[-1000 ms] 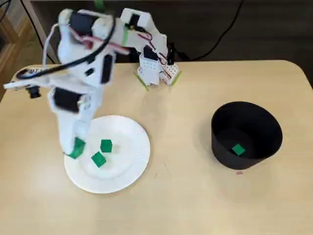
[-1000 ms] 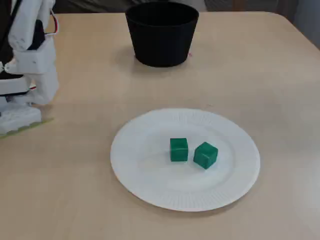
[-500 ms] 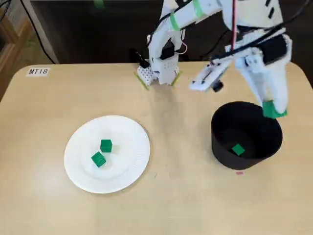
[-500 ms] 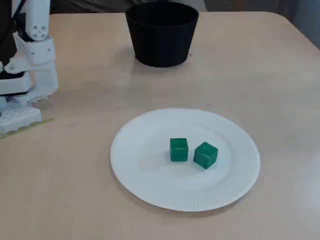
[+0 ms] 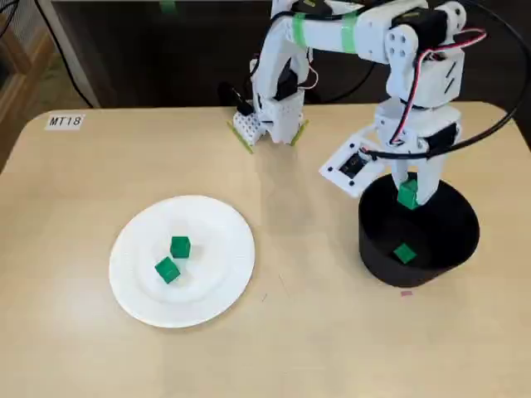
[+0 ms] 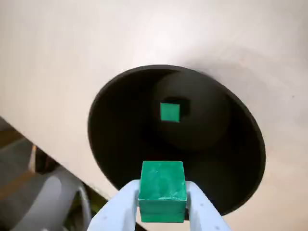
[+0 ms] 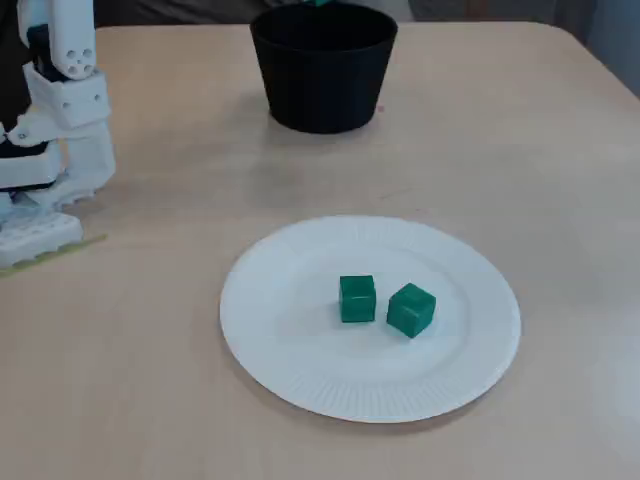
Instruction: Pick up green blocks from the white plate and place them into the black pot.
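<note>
Light wooden table (image 5: 315,348); white "MT18" label (image 5: 65,121) on corner; small pink speck (image 5: 406,292) on tabletop.

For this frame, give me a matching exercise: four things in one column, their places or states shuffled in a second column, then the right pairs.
Things
1. held green block
2. loose green block
3. white plate
4. hand

Places or states
A. lies on the bottom of the black pot
B. carries two other green blocks, close together
C. shut, poised over the pot's opening
D. clamped between the fingers

Pairs: 1-D, 2-A, 3-B, 4-C
</note>
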